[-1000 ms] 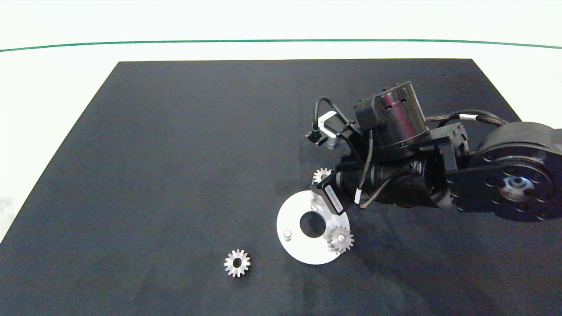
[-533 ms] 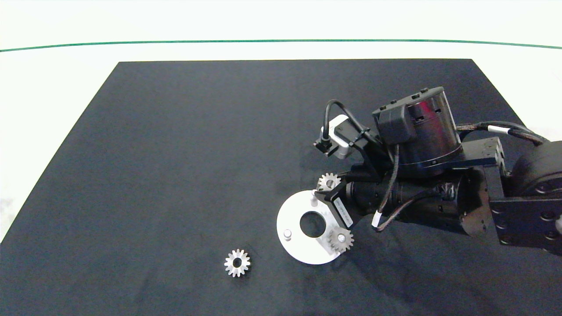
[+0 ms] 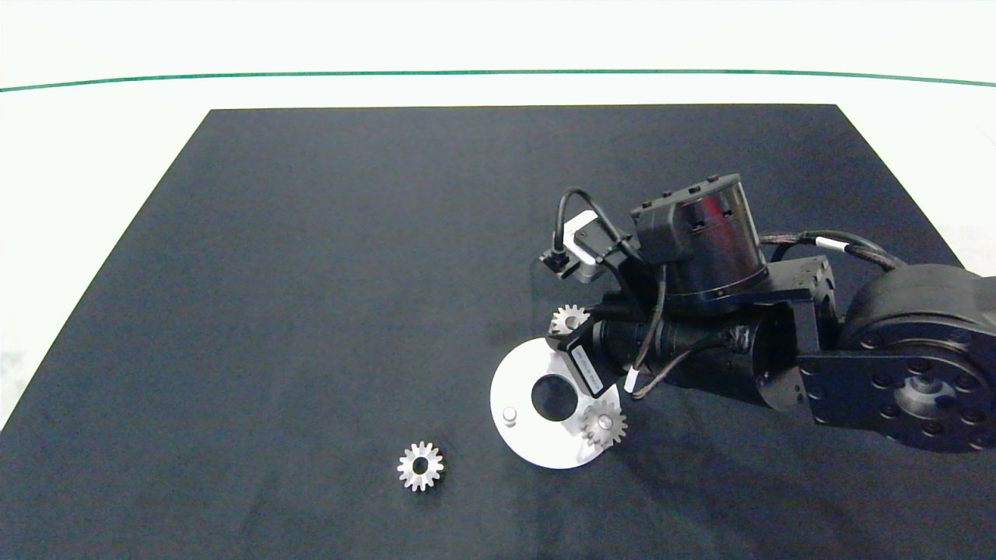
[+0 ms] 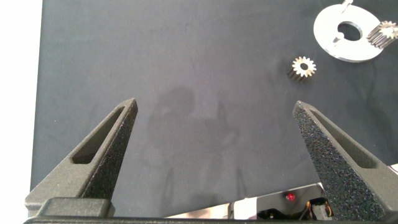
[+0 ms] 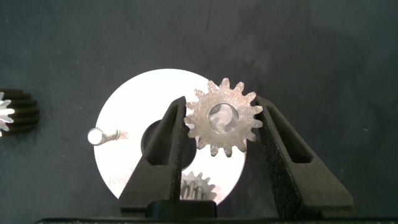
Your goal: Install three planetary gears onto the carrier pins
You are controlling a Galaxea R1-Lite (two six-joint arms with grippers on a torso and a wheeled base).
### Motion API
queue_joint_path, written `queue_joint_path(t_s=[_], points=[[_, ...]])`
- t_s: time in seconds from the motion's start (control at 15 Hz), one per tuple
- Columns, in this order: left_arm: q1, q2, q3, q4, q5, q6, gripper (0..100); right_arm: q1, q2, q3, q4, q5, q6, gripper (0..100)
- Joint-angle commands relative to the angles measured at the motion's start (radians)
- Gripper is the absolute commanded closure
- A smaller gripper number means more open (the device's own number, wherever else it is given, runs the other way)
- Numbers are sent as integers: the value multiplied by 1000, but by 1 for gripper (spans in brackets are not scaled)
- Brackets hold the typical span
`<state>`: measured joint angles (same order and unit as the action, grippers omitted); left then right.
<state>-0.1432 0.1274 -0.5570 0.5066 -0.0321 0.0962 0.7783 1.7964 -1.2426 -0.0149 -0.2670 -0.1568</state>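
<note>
Head view: one gear (image 3: pixel 603 425) on disc (image 3: pixel 520 389).

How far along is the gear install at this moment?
One gear already sits on a pin of the white disc. The right gripper holds the second gear above the disc, not yet seated. The third gear lies loose on the mat, and one bare pin shows. The left gripper is open, away from the parts.

one gear (image 3: pixel 603 424) sits on the disc's (image 3: pixel 537 449) right pin; another (image 3: pixel 420 466) lies left; a third (image 3: pixel 569 318) is seemingly above the far rim.
</note>
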Motion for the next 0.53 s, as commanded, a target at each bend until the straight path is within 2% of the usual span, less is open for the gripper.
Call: queue_joint_path(t_s=[0.07, 0.53], points=[[-1, -2, 0, 3, 0, 0, 0, -1, 23, -3, -4, -1, -1, 90], [-3, -2, -1, 3, 0, 0, 0, -1, 41, -2, -7, -1, -1, 90]])
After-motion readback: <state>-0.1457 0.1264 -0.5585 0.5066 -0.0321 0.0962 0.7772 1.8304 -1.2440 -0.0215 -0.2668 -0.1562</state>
